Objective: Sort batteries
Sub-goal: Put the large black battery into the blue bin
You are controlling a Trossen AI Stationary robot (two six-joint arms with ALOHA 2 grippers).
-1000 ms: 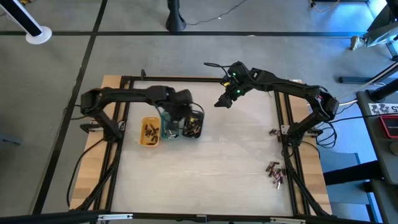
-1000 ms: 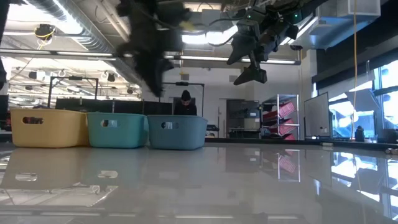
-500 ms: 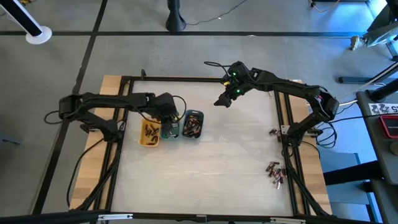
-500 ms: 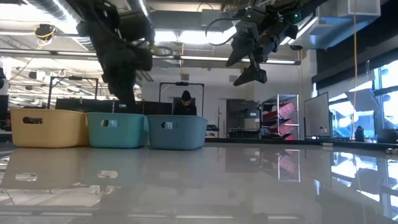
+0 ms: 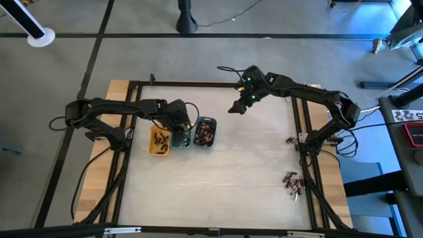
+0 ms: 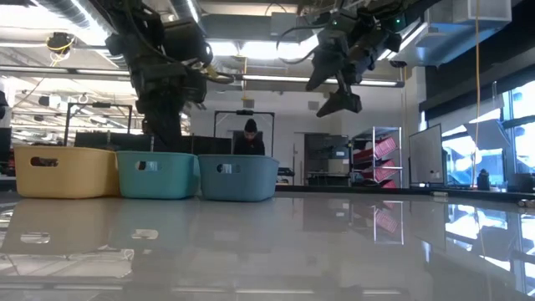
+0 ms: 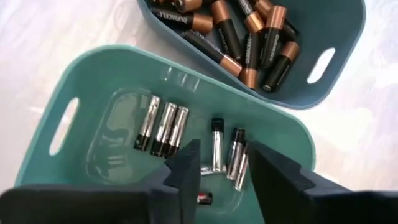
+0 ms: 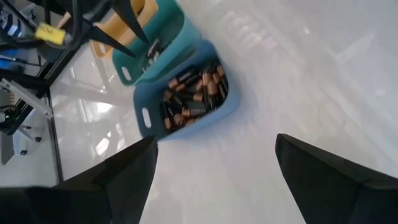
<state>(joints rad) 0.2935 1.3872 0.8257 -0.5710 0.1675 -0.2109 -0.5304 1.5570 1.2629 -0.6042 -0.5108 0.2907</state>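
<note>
Several batteries (image 7: 166, 127) under left gripper (image 7: 221, 171)

High view: overhead, facing straight down, far enough to hold the whole tabletop (image 5: 225, 165) and both arms; low view: at tabletop height, facing level across the surface into the room, the three trays near its left; left wrist view: close above the green tray (image 7: 74, 81), facing down into it, the blue tray (image 7: 339, 81) alongside; right wrist view: higher and farther off, slanting down; all four share the row of trays.
</note>
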